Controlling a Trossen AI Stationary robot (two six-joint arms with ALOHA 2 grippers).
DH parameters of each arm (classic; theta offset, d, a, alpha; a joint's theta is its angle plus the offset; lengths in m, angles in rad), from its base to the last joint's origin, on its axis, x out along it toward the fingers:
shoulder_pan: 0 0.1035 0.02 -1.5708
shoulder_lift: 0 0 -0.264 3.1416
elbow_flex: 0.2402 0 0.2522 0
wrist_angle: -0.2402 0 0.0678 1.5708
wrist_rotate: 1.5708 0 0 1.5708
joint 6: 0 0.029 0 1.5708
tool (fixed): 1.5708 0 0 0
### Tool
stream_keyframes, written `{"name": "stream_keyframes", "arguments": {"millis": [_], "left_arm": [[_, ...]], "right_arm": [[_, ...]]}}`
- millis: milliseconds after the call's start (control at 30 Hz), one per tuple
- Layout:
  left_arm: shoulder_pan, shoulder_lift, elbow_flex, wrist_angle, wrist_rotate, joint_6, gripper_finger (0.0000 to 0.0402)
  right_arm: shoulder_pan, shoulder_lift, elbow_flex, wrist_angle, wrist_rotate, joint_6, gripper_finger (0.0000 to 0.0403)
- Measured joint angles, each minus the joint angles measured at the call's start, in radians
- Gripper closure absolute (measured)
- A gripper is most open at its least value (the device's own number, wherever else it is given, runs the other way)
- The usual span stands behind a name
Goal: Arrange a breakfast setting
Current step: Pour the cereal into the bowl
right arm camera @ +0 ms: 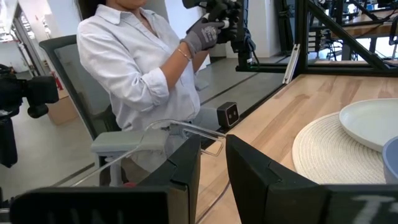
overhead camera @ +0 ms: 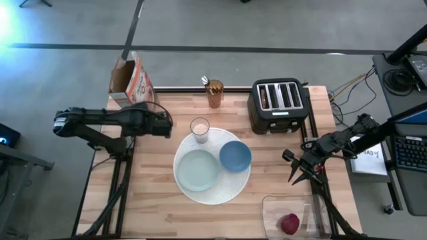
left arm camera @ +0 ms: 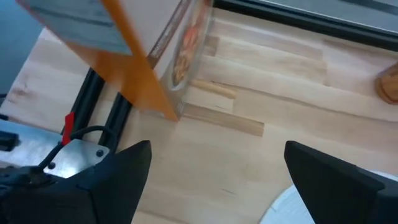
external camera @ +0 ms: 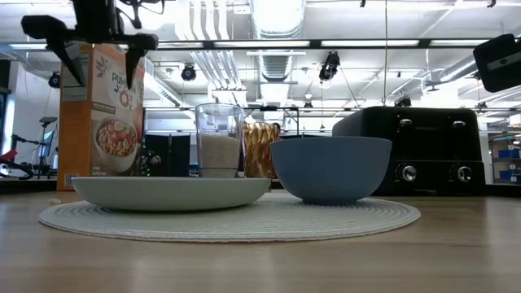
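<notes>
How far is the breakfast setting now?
Done: green-white plate and blue bowl sit on the round mat, milk glass beside. In hand: nothing; left gripper open, right gripper empty. Left: red fruit still in its container.

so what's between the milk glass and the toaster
In the high view, nothing stands between the milk glass and the toaster, only bare wood tabletop; the amber glass sits farther back.

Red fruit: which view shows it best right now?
The high view: the red fruit lies in a clear container at the table's front right corner. The low view and the left wrist view don't show it at all.
</notes>
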Motion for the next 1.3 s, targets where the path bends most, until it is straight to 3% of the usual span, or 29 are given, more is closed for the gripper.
{"name": "stream_keyframes", "arguments": {"millis": [433, 700, 933, 1300], "left_arm": [[0.101, 0.079, 0.166, 0.001, -0.056, 0.195, 0.005], [0.222, 0.163, 0.186, 0.001, 0.05, 0.281, 0.005], [0.25, 0.215, 0.155, 0.002, 0.114, 0.237, 0.0051], [0.249, 0.163, -0.03, 0.001, 0.184, 0.088, 0.0051]], "right_arm": [[0.0, 0.0, 0.0, 0.0, 0.0, 0.0, 0.0335], [0.0, 0.0, 0.0, 0.0, 0.0, 0.0, 0.0335], [0.0, 0.0, 0.0, 0.0, 0.0, 0.0, 0.0335], [0.0, 0.0, 0.0, 0.0, 0.0, 0.0, 0.0335]]}}
